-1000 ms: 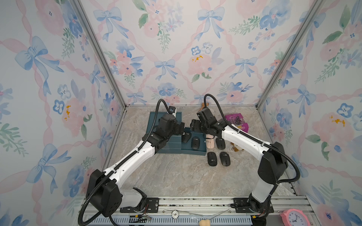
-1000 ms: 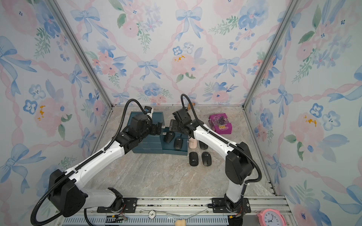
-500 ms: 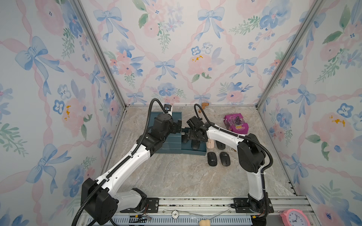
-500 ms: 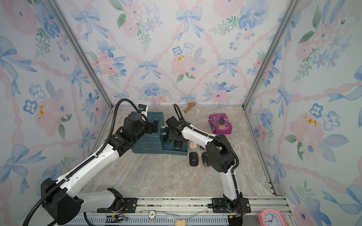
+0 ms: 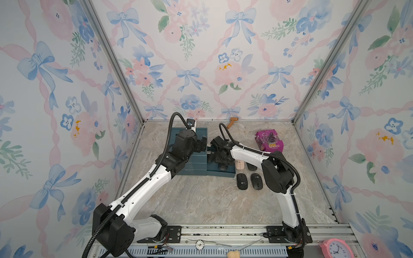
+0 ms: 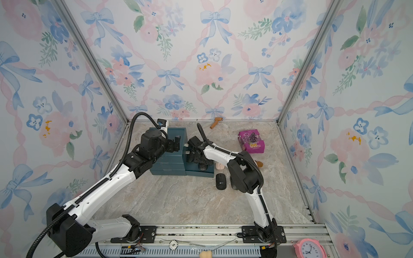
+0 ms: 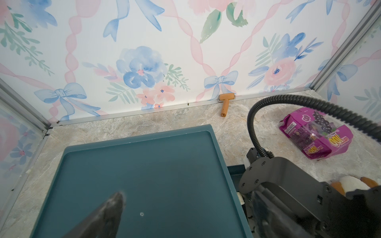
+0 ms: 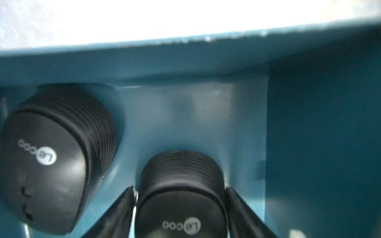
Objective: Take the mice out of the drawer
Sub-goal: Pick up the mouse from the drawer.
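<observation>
Mice (image 6: 220,181) are sitting four out, two in. Out on the desk (image 5: 201,201), at 3–4 o'clock of the open drawer (image 5: 220,173): pink mouse (image 5: 239,164) is lying just beside the drawer wall, a partly hidden black one (image 5: 250,166) is sitting next to it behind the right arm, and a black pair (image 5: 242,181) is lying side by side at their 6 o'clock. Drawer is sticking out of the 3 o'clock side of the teal drawer unit (image 5: 194,164), which is standing at about 11 o'clock of desk centre. Right hand (image 8: 179,188) is sitting down inside the drawer, partly closed, fingers (image 8: 117,214) pressing against both flanks of a black mouse (image 8: 181,202) that is resting on the drawer floor; a thin bright sliver is showing along one finger, so can't tell how firm the grip is. Second drawer mouse (image 8: 55,156) is lying loose just beside it, apart from the fingers. Left hand (image 5: 202,143) is hovering over the unit's top near its 3 o'clock edge, jaws wide apart, holding nothing. Purple packet (image 5: 269,140) is lying at 2 o'clock, wooden-handled roller (image 5: 230,124) at 12 against the back wall.
</observation>
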Available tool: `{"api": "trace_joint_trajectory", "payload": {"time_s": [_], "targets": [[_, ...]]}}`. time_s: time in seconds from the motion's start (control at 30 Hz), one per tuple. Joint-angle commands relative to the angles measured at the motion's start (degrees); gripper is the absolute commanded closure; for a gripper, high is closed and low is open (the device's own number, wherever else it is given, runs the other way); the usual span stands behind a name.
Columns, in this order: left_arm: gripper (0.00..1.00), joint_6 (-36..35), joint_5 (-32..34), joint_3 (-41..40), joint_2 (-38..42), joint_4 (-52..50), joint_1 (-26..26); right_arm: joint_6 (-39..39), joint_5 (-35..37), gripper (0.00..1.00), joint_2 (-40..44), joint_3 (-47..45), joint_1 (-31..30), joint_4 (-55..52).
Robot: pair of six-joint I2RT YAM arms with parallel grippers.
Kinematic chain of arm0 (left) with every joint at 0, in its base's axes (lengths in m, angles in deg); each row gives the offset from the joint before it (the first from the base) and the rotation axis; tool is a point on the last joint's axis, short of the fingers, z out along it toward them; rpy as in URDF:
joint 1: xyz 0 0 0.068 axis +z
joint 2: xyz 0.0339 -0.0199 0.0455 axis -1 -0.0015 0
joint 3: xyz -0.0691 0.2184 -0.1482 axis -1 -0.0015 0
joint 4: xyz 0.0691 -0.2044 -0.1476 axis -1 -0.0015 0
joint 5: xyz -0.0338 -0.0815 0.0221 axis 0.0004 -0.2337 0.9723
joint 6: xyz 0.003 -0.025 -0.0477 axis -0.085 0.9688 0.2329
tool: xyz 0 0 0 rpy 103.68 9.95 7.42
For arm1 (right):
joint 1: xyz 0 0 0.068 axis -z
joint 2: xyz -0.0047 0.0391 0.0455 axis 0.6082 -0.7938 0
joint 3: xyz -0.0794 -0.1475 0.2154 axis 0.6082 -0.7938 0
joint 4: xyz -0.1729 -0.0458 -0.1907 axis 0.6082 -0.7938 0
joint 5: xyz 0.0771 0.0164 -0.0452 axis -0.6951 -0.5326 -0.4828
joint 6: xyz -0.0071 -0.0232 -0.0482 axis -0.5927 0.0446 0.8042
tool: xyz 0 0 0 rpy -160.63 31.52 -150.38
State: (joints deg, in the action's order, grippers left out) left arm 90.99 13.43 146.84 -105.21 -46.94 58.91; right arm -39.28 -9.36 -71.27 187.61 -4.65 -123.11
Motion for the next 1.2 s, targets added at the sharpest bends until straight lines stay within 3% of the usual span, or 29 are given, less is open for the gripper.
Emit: {"api": "trace_joint_trajectory", "payload": {"time_s": [0.0,0.23,0.67,0.93,1.17], "targets": [[0.02,-1.0,0.4,-0.5,1.3,-1.2,0.5,-0.7,0.9,0.38,-1.5,1.3,-0.9,-2.7],[0.02,-0.7,-0.7,-0.3,0.7,-1.2,0.6,-0.2,1.9,0.57,0.9,2.1,-1.0,-4.0],[0.02,-1.6,-6.5,3.7,-2.2,-0.9,0.7,7.5,2.4,0.62,18.1,-4.2,-0.8,-1.1],[0.02,-5.8,-21.4,8.9,-5.7,-0.2,-0.2,15.3,3.0,0.63,32.6,-14.8,0.0,-0.5],[0.02,-10.6,-37.5,11.5,-8.7,-0.2,-2.3,14.9,2.5,0.65,44.0,-28.1,1.6,0.8]]}}
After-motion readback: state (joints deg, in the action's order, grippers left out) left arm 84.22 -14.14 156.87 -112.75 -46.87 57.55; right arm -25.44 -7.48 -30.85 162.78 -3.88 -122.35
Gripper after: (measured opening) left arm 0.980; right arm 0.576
